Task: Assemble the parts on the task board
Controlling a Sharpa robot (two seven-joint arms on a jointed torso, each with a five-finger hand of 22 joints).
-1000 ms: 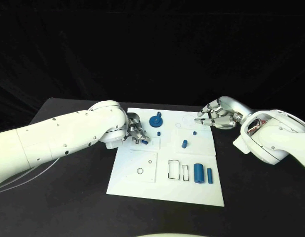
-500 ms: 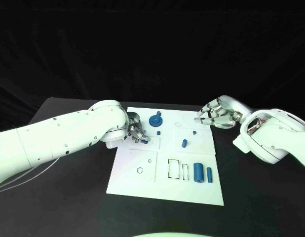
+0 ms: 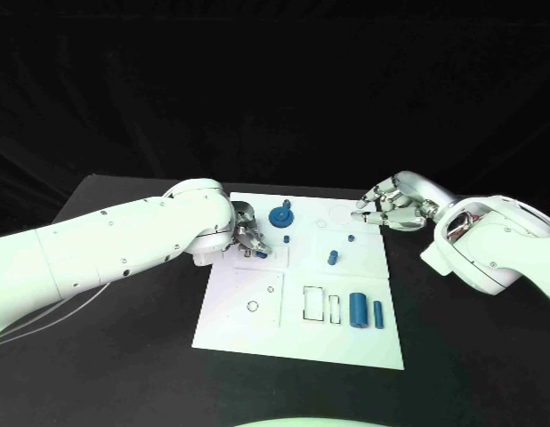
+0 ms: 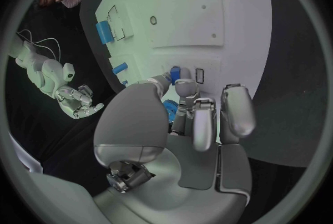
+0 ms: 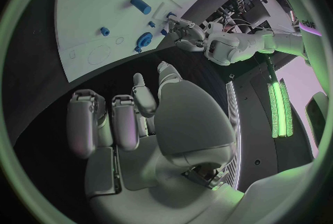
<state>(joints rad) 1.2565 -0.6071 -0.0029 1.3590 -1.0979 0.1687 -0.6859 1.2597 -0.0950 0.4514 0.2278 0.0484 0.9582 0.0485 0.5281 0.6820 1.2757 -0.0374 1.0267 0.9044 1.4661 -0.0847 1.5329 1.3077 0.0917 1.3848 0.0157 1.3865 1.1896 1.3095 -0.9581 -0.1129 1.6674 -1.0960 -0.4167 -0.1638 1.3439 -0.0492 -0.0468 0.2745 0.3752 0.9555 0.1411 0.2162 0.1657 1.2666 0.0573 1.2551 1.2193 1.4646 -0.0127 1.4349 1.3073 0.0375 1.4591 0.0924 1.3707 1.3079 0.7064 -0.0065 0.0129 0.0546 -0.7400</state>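
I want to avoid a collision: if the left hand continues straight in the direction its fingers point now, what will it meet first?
Probably the white task board, right under the small blue part the left hand holds; depth is unclear.

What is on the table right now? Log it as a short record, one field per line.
surface: black table
board: white task board in the middle of the table
loose pieces: two blue cylinders side by side near the board's near right; a small blue peg mid-board; a blue round part near the far edge
left hand: over the board's left side, pinching a small blue piece
right hand: at the board's far right corner, holding nothing, fingers curled
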